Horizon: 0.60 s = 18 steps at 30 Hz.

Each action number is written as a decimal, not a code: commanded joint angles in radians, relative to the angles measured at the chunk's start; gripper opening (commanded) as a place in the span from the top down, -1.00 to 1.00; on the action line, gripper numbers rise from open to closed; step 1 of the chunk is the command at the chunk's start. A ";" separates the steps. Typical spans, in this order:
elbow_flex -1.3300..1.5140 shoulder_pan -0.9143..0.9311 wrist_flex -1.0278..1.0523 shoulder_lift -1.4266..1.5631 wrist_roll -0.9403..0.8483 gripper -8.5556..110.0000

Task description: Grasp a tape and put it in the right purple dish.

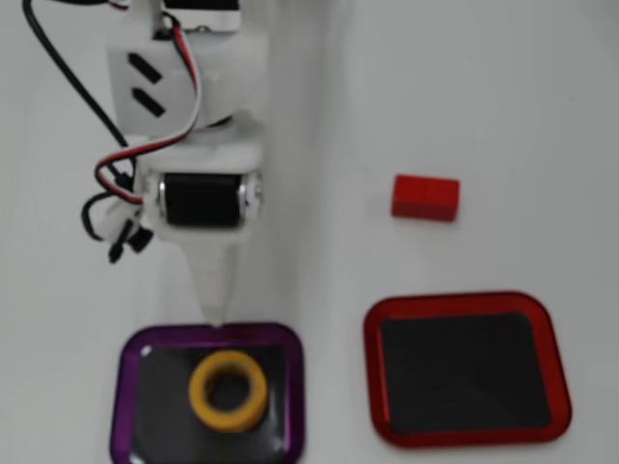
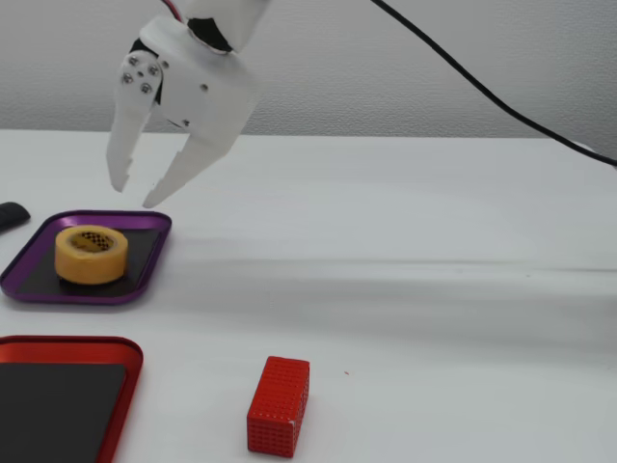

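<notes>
The yellow tape roll (image 1: 229, 390) lies flat inside the purple dish (image 1: 129, 360), also seen in the fixed view as the tape (image 2: 91, 254) in the purple dish (image 2: 145, 265). My gripper (image 2: 135, 193) hangs above the dish's far rim, open and empty, clear of the tape. In the overhead view the gripper (image 1: 217, 317) points at the dish's top edge.
A red tray (image 1: 546, 338) with a black inside sits to the right of the purple dish in the overhead view; it also shows in the fixed view (image 2: 123, 362). A red ribbed block (image 1: 425, 197) lies on the white table, also in the fixed view (image 2: 279, 406). Black cables (image 1: 53, 63) trail from the arm.
</notes>
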 commanded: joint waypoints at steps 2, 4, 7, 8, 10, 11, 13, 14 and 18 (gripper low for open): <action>-0.071 0.006 0.060 0.020 0.002 0.72; -0.095 0.005 0.101 0.025 0.003 0.72; -0.207 0.003 0.236 0.052 0.005 0.71; -0.249 0.003 0.288 0.067 0.008 0.71; -0.327 -0.005 0.402 0.103 0.011 0.71; -0.365 -0.008 0.462 0.124 0.012 0.71; -0.425 -0.009 0.583 0.166 0.034 0.71; -0.445 -0.009 0.630 0.186 0.061 0.71; -0.433 0.002 0.712 0.282 0.206 0.71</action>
